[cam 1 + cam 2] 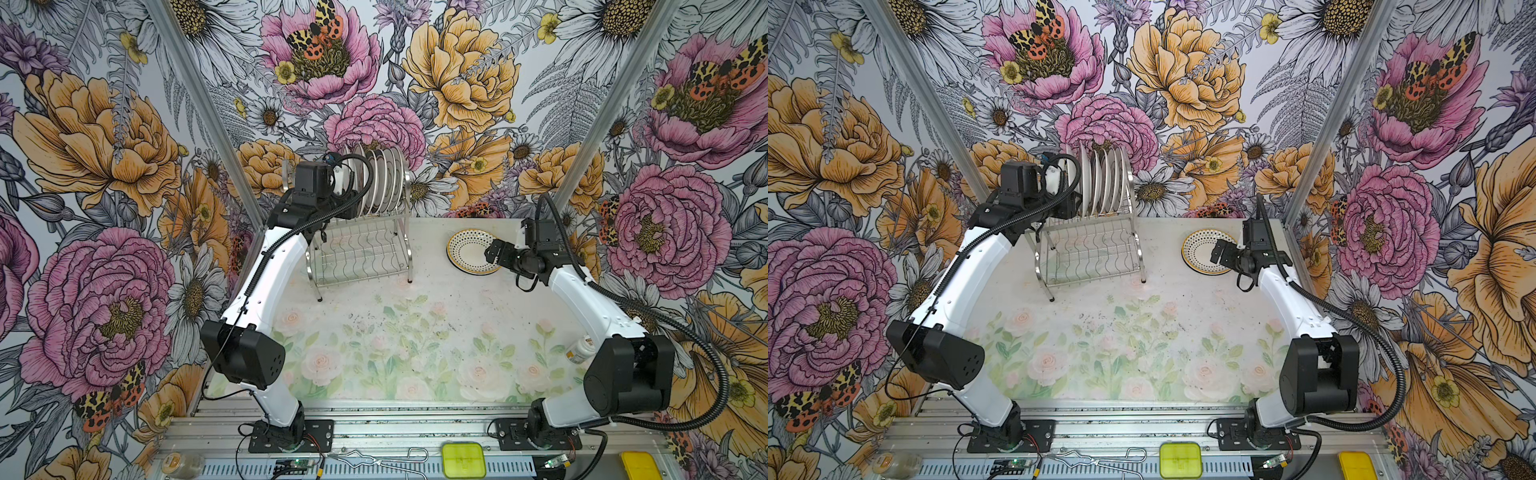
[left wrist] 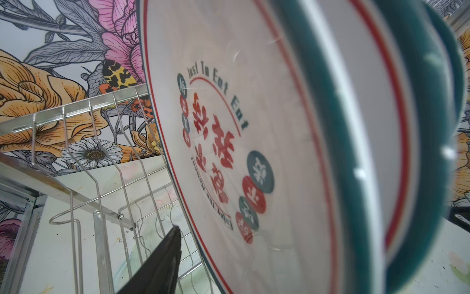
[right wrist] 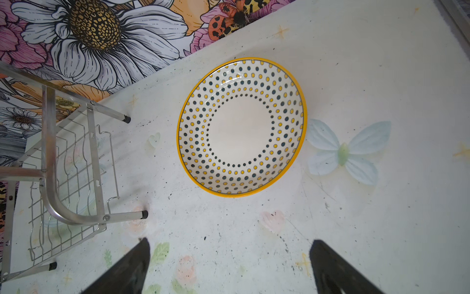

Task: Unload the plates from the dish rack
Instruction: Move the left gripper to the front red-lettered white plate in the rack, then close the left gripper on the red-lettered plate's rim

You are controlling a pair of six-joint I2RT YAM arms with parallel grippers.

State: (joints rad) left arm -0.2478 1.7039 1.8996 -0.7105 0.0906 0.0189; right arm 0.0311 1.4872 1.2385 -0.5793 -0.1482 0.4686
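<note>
Of the left fingers (image 2: 162, 262), one shows beside the white round character-printed ceramic plate (image 2: 254, 101); closure cannot be told. Seat the rim between them, then lift straight out of the shiny steel wire dish rack (image 1: 361, 249) at 11 o'clock. The right fingers (image 3: 127, 269) stand apart near the yellow-edged dotted plate (image 3: 241, 127), flat on the worktop (image 1: 436, 299) at 1 o'clock.

Rack top: the plates (image 1: 382, 178) stood on edge, packed close on the dish rack (image 1: 361, 253); you had only thin gaps between rims.
Rack left end: your left arm (image 1: 278, 266) crowded it.
Back right: a dotted plate (image 1: 469, 249) lay flat; your right gripper (image 3: 230, 241) hung spread wide over bare table (image 1: 395, 332) just beside it.
Centre: open tabletop, room for you to pass.
Front right: a small bottle (image 1: 581, 351) stood by your right arm's elbow.
</note>
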